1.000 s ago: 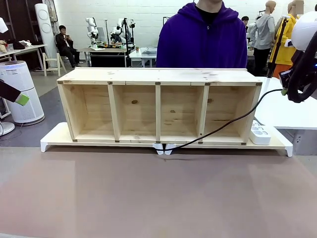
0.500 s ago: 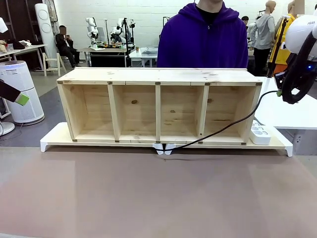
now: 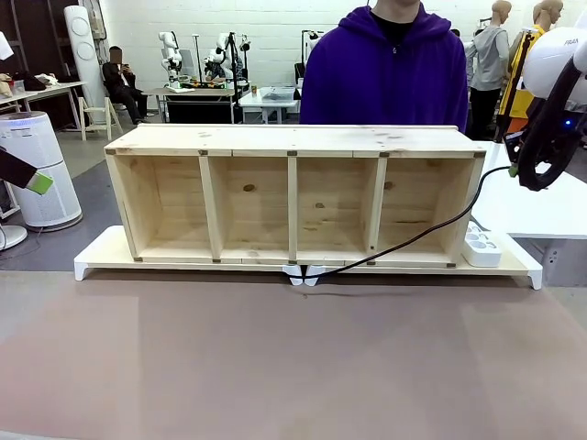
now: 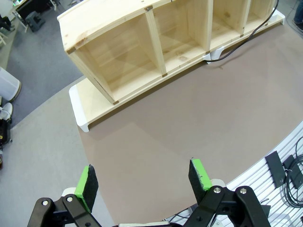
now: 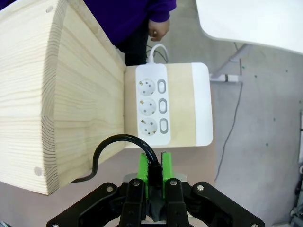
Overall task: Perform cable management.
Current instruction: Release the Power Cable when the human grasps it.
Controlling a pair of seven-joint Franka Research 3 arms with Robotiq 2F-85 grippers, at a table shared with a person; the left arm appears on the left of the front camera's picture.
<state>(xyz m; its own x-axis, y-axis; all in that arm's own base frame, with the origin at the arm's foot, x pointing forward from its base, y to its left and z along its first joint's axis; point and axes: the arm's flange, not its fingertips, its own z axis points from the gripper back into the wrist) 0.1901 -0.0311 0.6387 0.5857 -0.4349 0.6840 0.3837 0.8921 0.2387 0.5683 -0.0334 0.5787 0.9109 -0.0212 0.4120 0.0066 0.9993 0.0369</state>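
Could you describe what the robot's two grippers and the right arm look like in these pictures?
Both grippers are black two-finger units with bright green pads: the left gripper has bolted black linkages, as does the right gripper. The right arm is glossy white with part of a dark printed word on its shell and a thick black hose alongside.

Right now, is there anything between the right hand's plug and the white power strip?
No. In the right wrist view the right hand holds the black cable above the white three-socket power strip; the gap between is open air.
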